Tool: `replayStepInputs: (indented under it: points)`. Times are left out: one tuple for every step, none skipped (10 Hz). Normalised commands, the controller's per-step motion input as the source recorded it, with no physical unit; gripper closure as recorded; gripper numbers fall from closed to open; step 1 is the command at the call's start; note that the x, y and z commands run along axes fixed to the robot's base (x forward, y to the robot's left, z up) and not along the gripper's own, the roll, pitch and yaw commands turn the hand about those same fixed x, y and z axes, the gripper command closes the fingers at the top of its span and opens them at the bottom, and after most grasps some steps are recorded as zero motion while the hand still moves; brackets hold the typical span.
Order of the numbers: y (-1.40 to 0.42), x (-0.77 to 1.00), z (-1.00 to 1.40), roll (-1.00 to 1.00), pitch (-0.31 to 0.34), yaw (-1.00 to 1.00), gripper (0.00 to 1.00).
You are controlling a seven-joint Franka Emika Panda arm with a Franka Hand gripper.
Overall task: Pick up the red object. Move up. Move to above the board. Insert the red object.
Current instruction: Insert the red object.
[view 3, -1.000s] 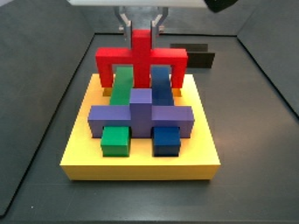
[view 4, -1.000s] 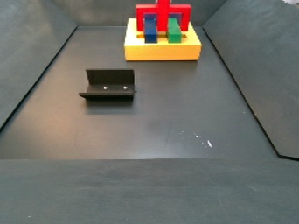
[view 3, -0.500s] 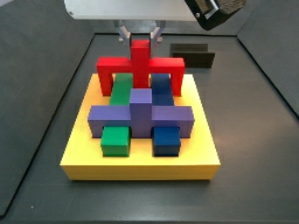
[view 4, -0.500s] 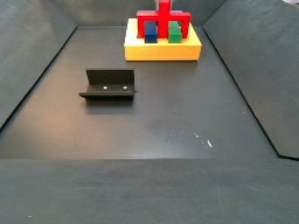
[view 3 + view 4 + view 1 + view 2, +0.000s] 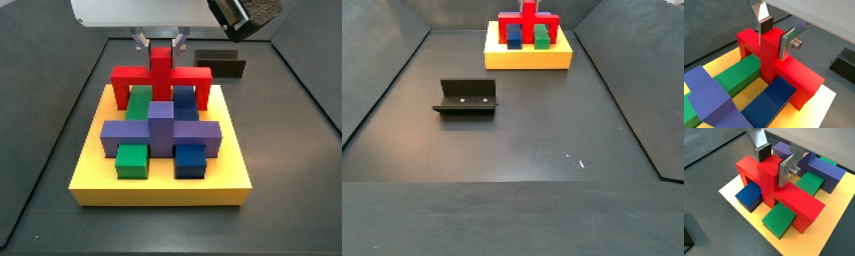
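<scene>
The red object (image 5: 160,75) sits on the yellow board (image 5: 160,190) at its far end. Its two legs straddle a green block (image 5: 734,75) and a blue block (image 5: 771,97), and its post stands upright. It also shows in both wrist views (image 5: 784,70) (image 5: 791,198) and small in a side view (image 5: 528,18). My gripper (image 5: 159,45) is right above it, with its fingers on either side of the post's top (image 5: 776,42) (image 5: 773,169). The jaws are closed on the post. The board also shows in the wrist views (image 5: 724,62) (image 5: 811,240).
A purple cross-shaped block (image 5: 160,128) and small green and blue blocks lie on the board's near half. The dark fixture (image 5: 466,96) stands on the dark grey floor away from the board, also behind it in a side view (image 5: 222,62). Sloping walls enclose the floor.
The red object has come down over the green and blue blocks and rests on the board. The gripper came down with it, and its fingers stand as wide as before.
</scene>
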Motion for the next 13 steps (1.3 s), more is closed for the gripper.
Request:
replayStepInputs:
  points:
    - [0.0,0.22,-0.49,0.03,0.0,0.0,1.0]
    - [0.0,0.21,-0.45,0.0,0.024,0.11,1.0]
    - [-0.01,0.16,-0.37,0.0,0.044,0.22,1.0]
    - [-0.08,0.2,-0.39,0.0,0.037,0.25,1.0]
    - [-0.26,0.3,-0.28,0.0,0.023,0.25,1.0]
    - [-0.22,0.29,-0.29,0.04,0.007,0.21,1.0]
    - [0.0,0.29,-0.39,0.0,0.01,0.0,1.0]
    - [0.1,0.16,-0.48,0.0,0.0,-0.16,1.0]
    - [0.2,0.11,-0.56,-0.01,0.0,-0.16,1.0]
    - [0.25,0.15,-0.47,-0.06,0.0,-0.08,1.0]
    - [0.15,0.19,-0.34,-0.06,0.0,-0.02,1.0]
    - [0.01,0.01,-0.04,-0.04,0.0,-0.03,1.0]
    - [0.0,0.0,0.0,0.0,0.0,0.0,1.0]
